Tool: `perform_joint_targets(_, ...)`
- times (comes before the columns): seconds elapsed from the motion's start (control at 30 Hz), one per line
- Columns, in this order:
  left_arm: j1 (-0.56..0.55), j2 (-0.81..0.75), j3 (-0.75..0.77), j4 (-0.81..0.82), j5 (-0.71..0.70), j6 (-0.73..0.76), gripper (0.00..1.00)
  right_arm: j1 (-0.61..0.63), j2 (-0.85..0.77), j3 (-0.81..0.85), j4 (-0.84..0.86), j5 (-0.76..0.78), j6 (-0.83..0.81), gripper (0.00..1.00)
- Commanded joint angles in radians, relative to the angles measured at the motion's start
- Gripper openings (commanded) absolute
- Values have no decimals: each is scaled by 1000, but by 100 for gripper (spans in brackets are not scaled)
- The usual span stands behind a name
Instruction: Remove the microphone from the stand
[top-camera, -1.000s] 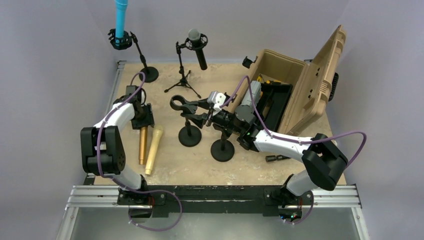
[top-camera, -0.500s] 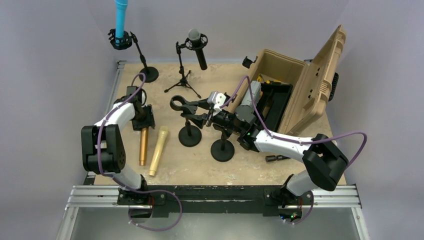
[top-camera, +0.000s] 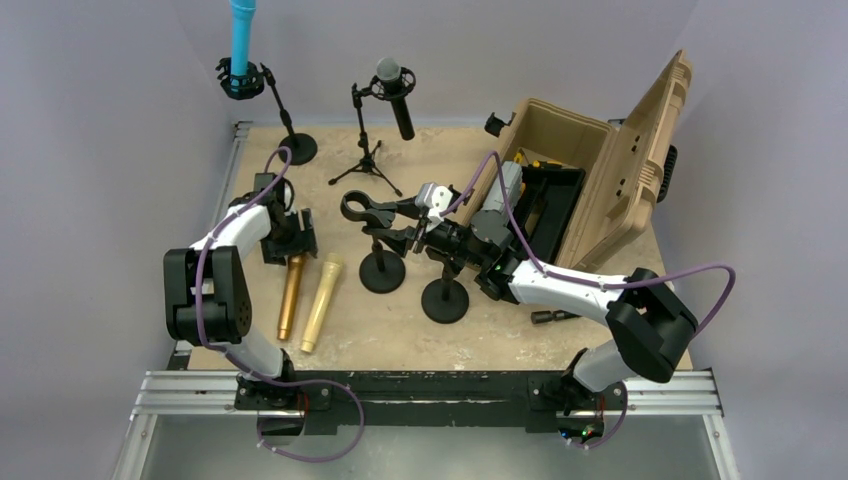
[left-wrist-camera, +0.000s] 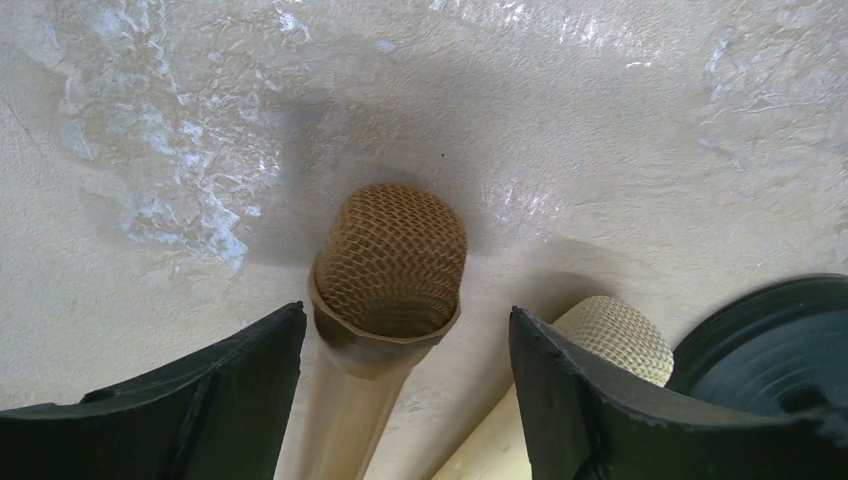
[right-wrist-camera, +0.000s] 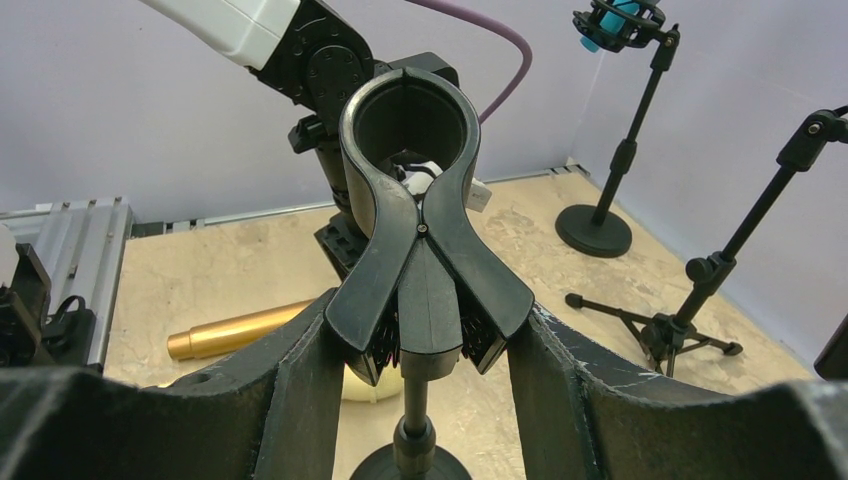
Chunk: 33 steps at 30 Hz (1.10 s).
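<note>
**Gold microphone on the tabletop, clip held by the other hand**

We see the gold microphone (left-wrist-camera: 390, 260) lying on the tabletop (left-wrist-camera: 600, 120) at the left, just beside a pale microphone (left-wrist-camera: 610, 335). Our left hand (left-wrist-camera: 405, 330) stands over its mesh head with the jaws apart and a gap on each side, so it grips nothing. Our right hand (right-wrist-camera: 425, 338) is closed on the handles of the empty clip (right-wrist-camera: 380, 240) of the short stand (top-camera: 382, 272), probably to keep the stand steady. We judge the removal nearly complete.
</note>
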Motion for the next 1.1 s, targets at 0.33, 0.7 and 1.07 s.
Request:
perform_joint_targets(0.33,7,-214,57,10,-33,-35,79,-4,-51,31,39,-6,-18,0)
perform_joint_targets(0.7,-59,-638,135,34,210,-138,83,-4,-29,83,-51,10,-19,0)
perform_joint_targets(1.07,-190,-779,214,106,436,-317,100,-4,-8,112,-113,51,-23,12)
